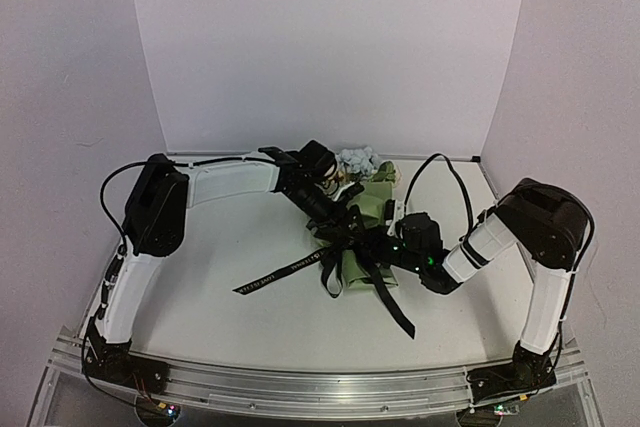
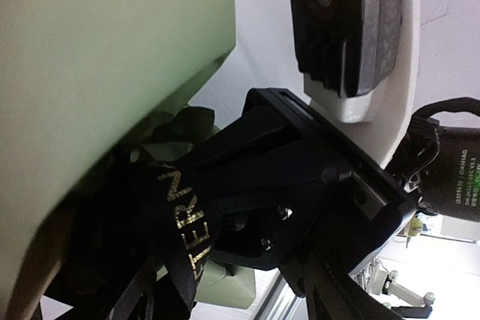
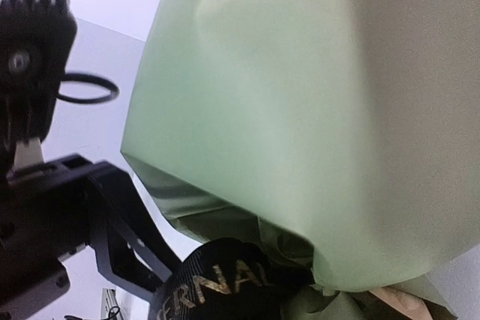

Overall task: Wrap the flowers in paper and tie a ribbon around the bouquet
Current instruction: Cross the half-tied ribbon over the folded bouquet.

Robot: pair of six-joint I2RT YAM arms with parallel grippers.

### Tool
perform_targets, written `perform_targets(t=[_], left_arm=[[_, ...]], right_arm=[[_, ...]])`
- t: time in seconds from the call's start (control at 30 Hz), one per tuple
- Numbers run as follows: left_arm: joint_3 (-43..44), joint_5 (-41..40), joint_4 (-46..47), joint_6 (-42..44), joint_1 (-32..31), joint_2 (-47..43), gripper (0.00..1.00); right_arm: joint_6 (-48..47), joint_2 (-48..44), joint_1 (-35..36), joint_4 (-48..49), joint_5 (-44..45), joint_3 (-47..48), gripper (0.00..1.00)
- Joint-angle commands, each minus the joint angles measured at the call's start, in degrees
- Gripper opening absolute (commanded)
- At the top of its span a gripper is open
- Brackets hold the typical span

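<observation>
The bouquet lies in the middle of the table: flowers [image 1: 358, 160] at the far end, olive-green paper [image 1: 372, 204] wrapped round the stems. The black lettered ribbon [image 1: 285, 270] is gathered round the paper's waist, with tails trailing left and to the near right. My left gripper [image 1: 338, 215] sits at the waist from the far left. Its fingers [image 2: 337, 290] stand wide apart, with the ribbon [image 2: 184, 222] passing between them untouched. My right gripper [image 1: 378, 245] meets the bundle from the right, shut on the ribbon [image 3: 217, 282], under the paper [image 3: 315, 95].
White walls enclose the table on three sides. A metal rail [image 1: 300, 382] runs along the near edge between the arm bases. The two wrists are close together over the bouquet; the right wrist's camera block [image 2: 345, 20] fills the upper part of the left wrist view.
</observation>
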Motion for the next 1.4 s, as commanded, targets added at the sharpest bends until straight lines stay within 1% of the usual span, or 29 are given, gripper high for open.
perform_targets(t=[0.0, 0.13, 0.3, 0.53, 0.67, 0.73, 0.83, 0.97, 1.07, 1.2, 1.37], left_arm=[[-1.0, -8.5, 1.4, 0.4, -0.6, -7.3, 0.71], [-1.0, -14.9, 1.4, 0.3, -0.6, -9.4, 0.71], [-1.5, -17.3, 1.0, 1.0, -0.6, -10.2, 0.70], [-4.5, -20.1, 2.5, 1.4, -0.6, -11.8, 0.62], [-6.1, -26.8, 3.0, 0.8, -0.5, -13.7, 0.58], [-7.9, -31.2, 3.9, -0.8, 0.2, -15.3, 0.55], [-11.4, -34.8, 5.4, -2.9, 1.4, -17.1, 0.51], [-12.7, -35.7, 3.4, -2.8, 2.0, -16.2, 0.43], [-13.6, -34.5, 3.8, -2.2, 2.0, -15.0, 0.39], [-11.6, -33.6, 3.3, -1.2, 1.6, -12.5, 0.35], [-8.8, -33.6, 2.0, -0.1, -0.2, -9.6, 0.32]], right_arm=[[0.2, 0.0, -0.3, 2.0, -1.2, 3.0, 0.00], [0.6, -0.3, -0.3, 2.0, -2.7, 4.0, 0.00], [0.5, 0.0, -0.3, 2.0, -2.8, 4.4, 0.00], [0.8, 1.1, -0.4, 2.0, -2.9, 4.4, 0.00], [0.7, 1.1, -0.3, 2.0, -2.8, 4.3, 0.00], [0.7, 1.2, -0.4, 2.0, -2.8, 4.4, 0.00], [0.8, 1.3, -0.4, 2.0, -2.8, 4.4, 0.00], [0.8, 1.3, -0.4, 2.0, -2.8, 4.5, 0.00], [0.8, 1.3, -0.4, 2.0, -2.9, 4.5, 0.00], [1.0, 1.7, -0.4, 2.0, -3.0, 4.7, 0.00], [1.0, 1.7, -0.4, 2.0, -3.1, 5.0, 0.00]])
